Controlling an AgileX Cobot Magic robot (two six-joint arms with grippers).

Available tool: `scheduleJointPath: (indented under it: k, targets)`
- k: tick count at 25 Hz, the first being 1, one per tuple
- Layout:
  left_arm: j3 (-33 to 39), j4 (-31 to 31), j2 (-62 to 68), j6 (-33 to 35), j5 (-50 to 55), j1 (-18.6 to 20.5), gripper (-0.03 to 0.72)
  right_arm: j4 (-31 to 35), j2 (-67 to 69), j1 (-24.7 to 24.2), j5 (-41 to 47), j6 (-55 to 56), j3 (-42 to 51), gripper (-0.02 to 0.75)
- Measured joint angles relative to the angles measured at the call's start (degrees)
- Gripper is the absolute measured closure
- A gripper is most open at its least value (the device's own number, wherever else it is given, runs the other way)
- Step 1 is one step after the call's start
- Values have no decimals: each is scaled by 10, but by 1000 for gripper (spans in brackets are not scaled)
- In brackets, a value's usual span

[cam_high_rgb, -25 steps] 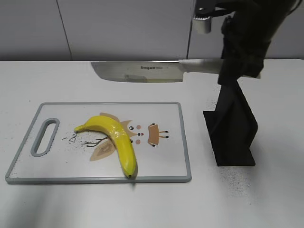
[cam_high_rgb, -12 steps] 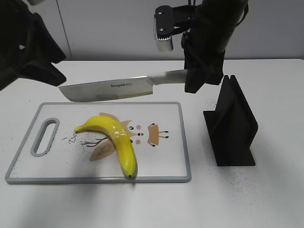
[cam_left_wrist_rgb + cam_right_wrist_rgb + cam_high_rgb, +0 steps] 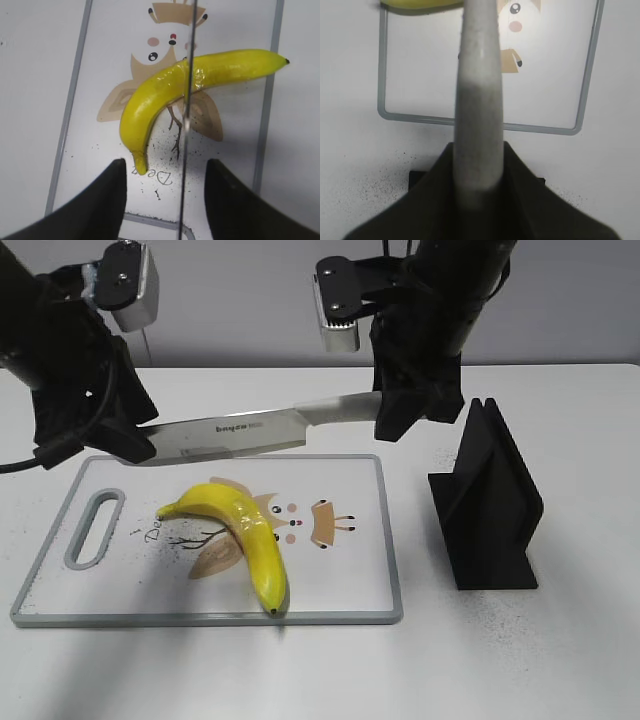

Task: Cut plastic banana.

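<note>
The knife (image 3: 235,432) is clamped by the right gripper (image 3: 477,165); the left gripper (image 3: 162,200) is spread. The blade should be lowered squarely (nine-to-three) across the plastic banana (image 3: 185,85).

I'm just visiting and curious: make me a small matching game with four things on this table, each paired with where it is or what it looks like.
Things:
1. banana
2. knife
3. cutting board
4. black stand

Descriptions:
A. held in the air above the board
B. flat on the table, grey rim, cartoon print
C. yellow, lying on the board
D. upright on the table, right of the board

Pairs: 1-C, 2-A, 3-B, 4-D
</note>
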Motion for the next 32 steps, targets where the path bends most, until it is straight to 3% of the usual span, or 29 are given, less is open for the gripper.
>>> scheduleJointPath:
  k: [3, 7, 10, 19, 26, 32]
  targets:
    - [0, 0, 6, 4, -2, 0, 298, 14, 0, 0, -4, -8, 0, 576]
    - [0, 1, 7, 5, -3, -1, 568, 16, 0, 0, -13, -14, 0, 576]
    - [0, 2, 10, 5, -2, -1, 667, 16, 3, 0, -20, -14, -1, 576]
    - [7, 8, 14, -38, -27, -2, 693, 16, 14, 0, -34, -3, -1, 576]
    - [142, -12, 62, -45, -185, -32, 691, 15, 105, 0, -66, -13, 27, 573]
    - [153, -6, 128, -46, -236, -51, 693, 11, 155, -1, -81, -20, 30, 562]
